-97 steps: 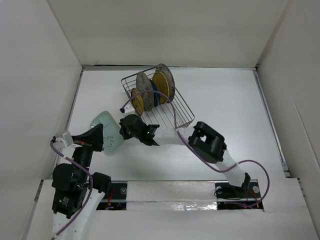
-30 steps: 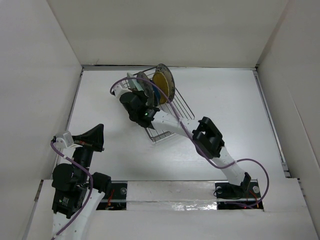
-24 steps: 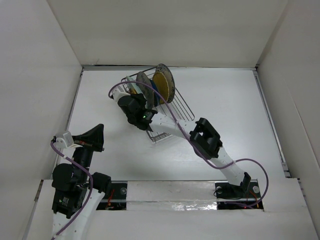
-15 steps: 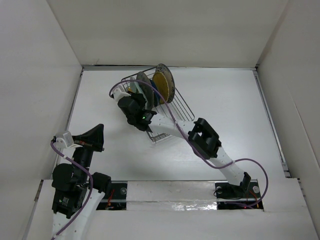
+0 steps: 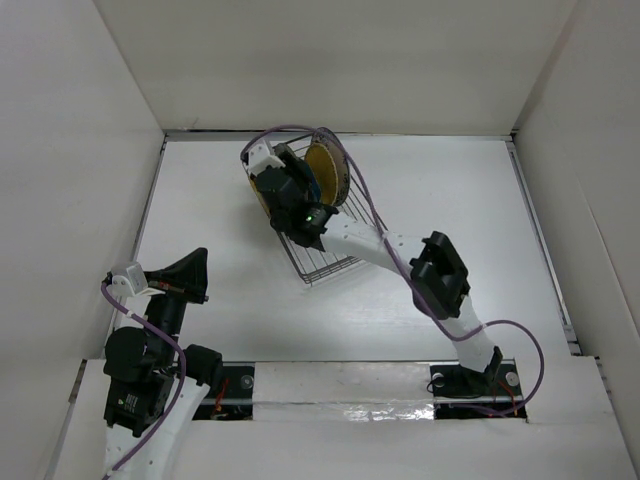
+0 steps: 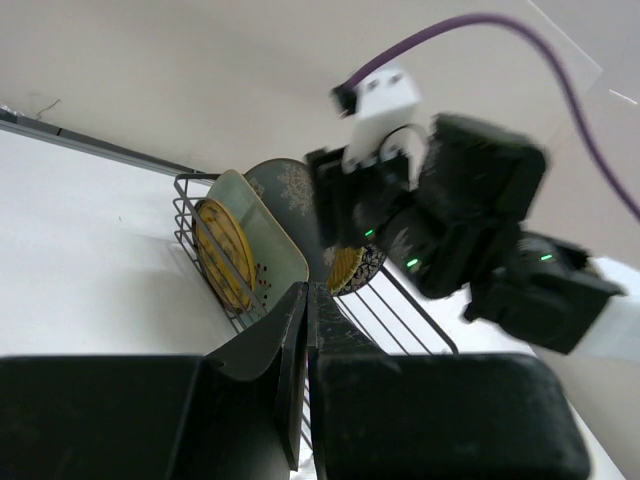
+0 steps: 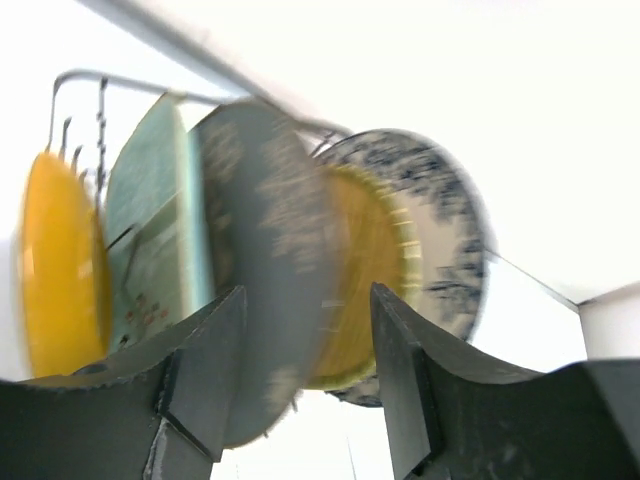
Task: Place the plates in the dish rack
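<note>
1. Currently, the dish rack [image 5: 335, 262] is located toward 11 o'clock from the centre of the table [image 5: 450, 200].
2. Six plates are held on edge in the rack. In the right wrist view five of them are ordered from 9 o'clock to 3 o'clock: yellow plate [image 7: 55, 270], mint plate [image 7: 150, 220], grey plate [image 7: 265, 280], gold plate [image 7: 365, 290], white plate with blue floral rim [image 7: 450, 240].
3. The right gripper [image 7: 308, 300] is positioned over the rack's 11 o'clock end. Its fingers are spread.
4. The left gripper [image 6: 306, 300] is positioned at 8 o'clock, well apart from the rack. Its fingers are pressed together.
</note>
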Robot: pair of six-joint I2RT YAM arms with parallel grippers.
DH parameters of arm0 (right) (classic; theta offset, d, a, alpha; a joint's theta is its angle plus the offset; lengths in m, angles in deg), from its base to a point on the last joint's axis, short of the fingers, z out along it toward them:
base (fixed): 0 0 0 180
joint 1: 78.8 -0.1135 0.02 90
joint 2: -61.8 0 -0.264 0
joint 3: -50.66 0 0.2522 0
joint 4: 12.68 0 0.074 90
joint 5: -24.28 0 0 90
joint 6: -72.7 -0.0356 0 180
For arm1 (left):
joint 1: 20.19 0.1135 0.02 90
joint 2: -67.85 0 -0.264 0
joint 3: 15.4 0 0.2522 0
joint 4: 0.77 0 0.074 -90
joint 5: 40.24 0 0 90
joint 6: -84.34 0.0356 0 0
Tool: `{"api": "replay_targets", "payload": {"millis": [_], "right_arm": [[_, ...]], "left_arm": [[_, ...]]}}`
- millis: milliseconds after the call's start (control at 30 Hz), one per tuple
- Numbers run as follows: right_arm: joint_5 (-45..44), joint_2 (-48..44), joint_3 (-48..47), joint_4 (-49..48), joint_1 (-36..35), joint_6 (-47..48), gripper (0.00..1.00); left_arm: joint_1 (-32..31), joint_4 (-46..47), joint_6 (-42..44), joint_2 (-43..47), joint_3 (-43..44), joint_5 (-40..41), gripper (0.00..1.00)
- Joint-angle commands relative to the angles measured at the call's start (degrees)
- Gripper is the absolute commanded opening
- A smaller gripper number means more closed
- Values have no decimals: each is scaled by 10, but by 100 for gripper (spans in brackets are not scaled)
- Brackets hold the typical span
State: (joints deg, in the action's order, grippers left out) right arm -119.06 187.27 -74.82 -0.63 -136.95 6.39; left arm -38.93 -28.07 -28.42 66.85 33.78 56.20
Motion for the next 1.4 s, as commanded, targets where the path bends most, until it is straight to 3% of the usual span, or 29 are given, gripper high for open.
{"api": "replay_targets", "payload": {"millis": [0, 133, 167, 200, 267, 300, 400, 433, 533, 667, 767, 800, 900, 1000, 1100, 1367], "right_arm": [[-5, -78, 11, -33, 2, -40, 59], [7, -136, 53, -29, 2, -73, 60], [9, -168, 66, -30, 2, -84, 56], [18, -188, 103, -36, 2, -111, 46], [46, -237, 153, -47, 8, -156, 16], [98, -299, 224, -59, 8, -204, 0], [197, -444, 359, -157, 8, -284, 0], [203, -479, 444, -205, 8, -294, 0], [168, -607, 581, -247, 2, -348, 0], [132, -760, 715, -230, 38, -427, 11], [126, -862, 801, -209, 84, -481, 35], [139, -882, 818, -198, 97, -501, 48], [167, -935, 865, -151, 143, -529, 68], [169, -958, 885, -97, 177, -550, 80], [191, -966, 911, -80, 207, -549, 81], [262, -920, 927, -128, 245, -556, 81]], "left_arm": [[-4, 26, -1, -2, 10, -5, 1], [-4, 27, 0, -8, 10, -6, 1], [-4, 27, 0, -10, 10, -7, 2], [-4, 28, 1, -11, 10, -8, 2], [-4, 28, 2, -16, 9, -10, 2], [-4, 29, 2, -18, 9, -12, 3], [-4, 30, 5, -28, 9, -18, 8], [-4, 31, 6, -33, 9, -20, 10], [-4, 33, 9, -40, 7, -31, 14], [-4, 42, 12, -47, 6, -49, 21], [-4, 40, 11, -52, 8, -48, 33], [-4, 38, 11, -52, 9, -43, 40], [-4, 33, 10, -52, 10, -28, 55], [-4, 35, 8, -50, 8, -23, 67], [-4, 43, 8, -48, 4, -27, 72], [-4, 50, 14, -67, 3, -45, 73]]}}
